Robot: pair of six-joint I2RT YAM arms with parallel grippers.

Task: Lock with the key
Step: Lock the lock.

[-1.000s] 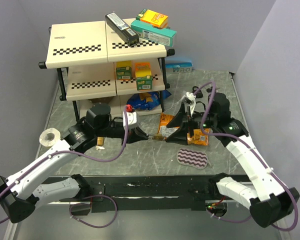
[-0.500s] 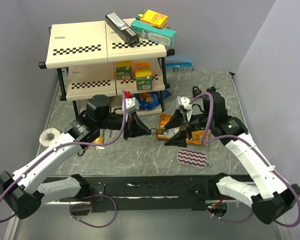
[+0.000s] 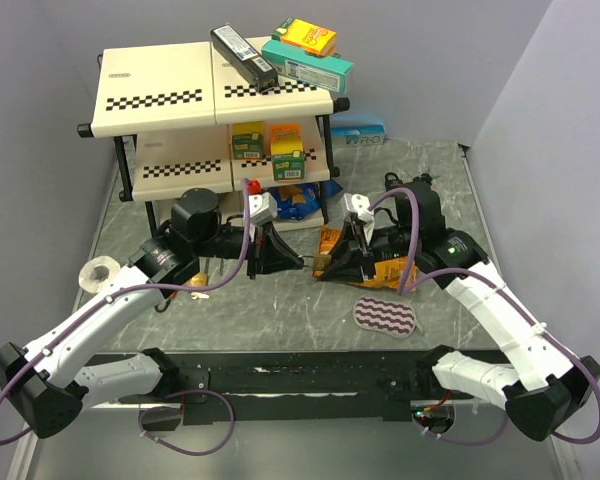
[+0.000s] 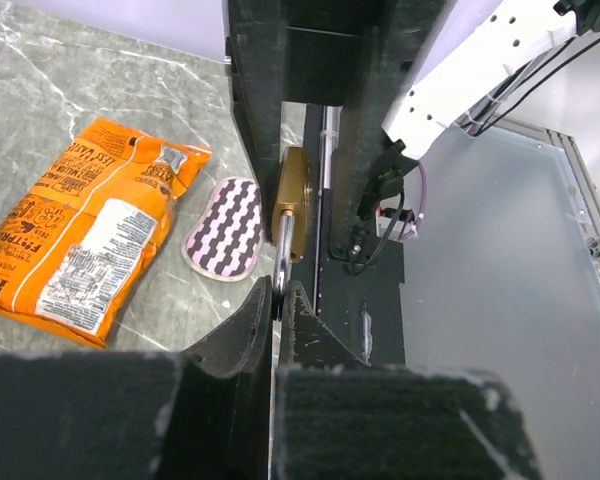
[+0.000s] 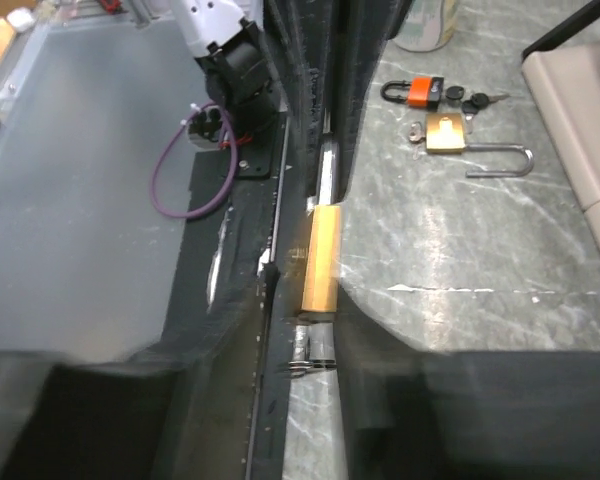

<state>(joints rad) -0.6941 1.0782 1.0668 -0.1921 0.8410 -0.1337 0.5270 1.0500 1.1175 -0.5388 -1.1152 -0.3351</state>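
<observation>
A brass padlock hangs in the air over the table's middle, its steel shackle pinched between the fingers of my left gripper, which is shut. In the top view the padlock sits between the two grippers. My right gripper faces it from the other side. Its blurred fingers flank the lock body and the key sticking out of the lock's underside. Whether they press on the key is not visible.
An orange snack bag and a striped pad lie under the right arm. A second brass padlock and an orange padlock with keys lie near the tape roll. The checkered shelf stands behind.
My left gripper has lifted the padlock a little higher. The right gripper has moved left onto it, and its jaws have narrowed around the key.
</observation>
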